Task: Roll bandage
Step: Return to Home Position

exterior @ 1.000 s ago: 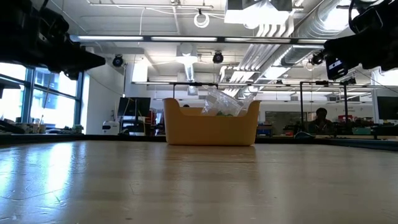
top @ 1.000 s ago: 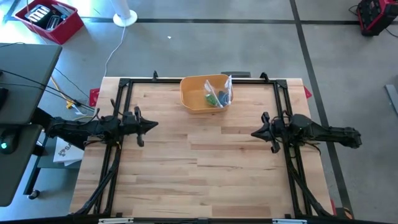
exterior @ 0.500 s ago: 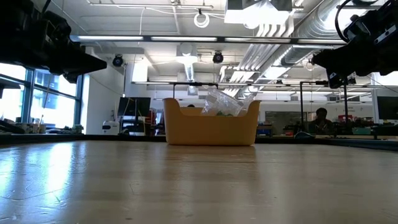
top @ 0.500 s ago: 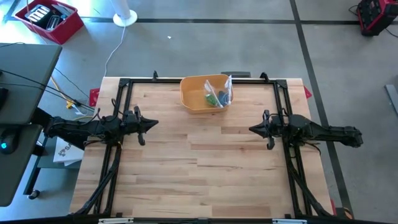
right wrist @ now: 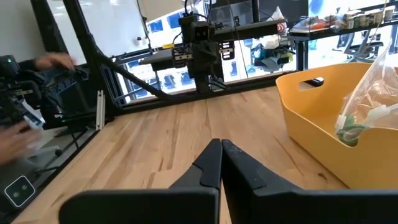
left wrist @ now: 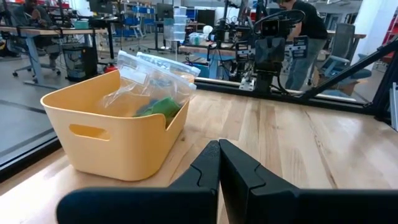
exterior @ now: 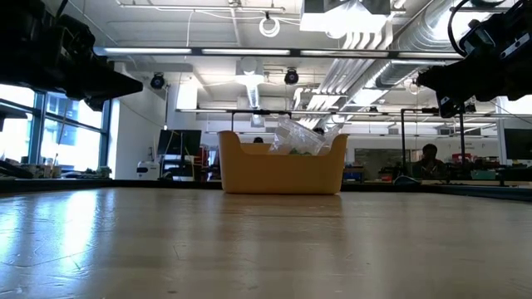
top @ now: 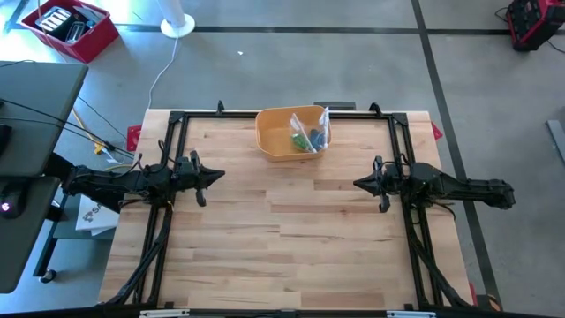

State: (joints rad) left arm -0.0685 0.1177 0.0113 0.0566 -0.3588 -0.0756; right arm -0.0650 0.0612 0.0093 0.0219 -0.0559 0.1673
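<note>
A yellow bin (top: 288,132) stands at the table's far edge, middle. In it lies a clear plastic bag (top: 312,134) with green and blue things inside; it also shows in the left wrist view (left wrist: 153,87). No bandage shows on its own. My left gripper (top: 219,176) hovers shut over the table's left side. My right gripper (top: 357,185) hovers shut over the right side. Both are empty.
A black frame (top: 265,116) runs along the table's far edge and both sides. The wooden table top (top: 291,238) lies between the two arms. People and benches show in the room beyond the table.
My right gripper has moved slightly toward the table's left and far edge, and has come down a little in the low view. My left arm has kept still.
</note>
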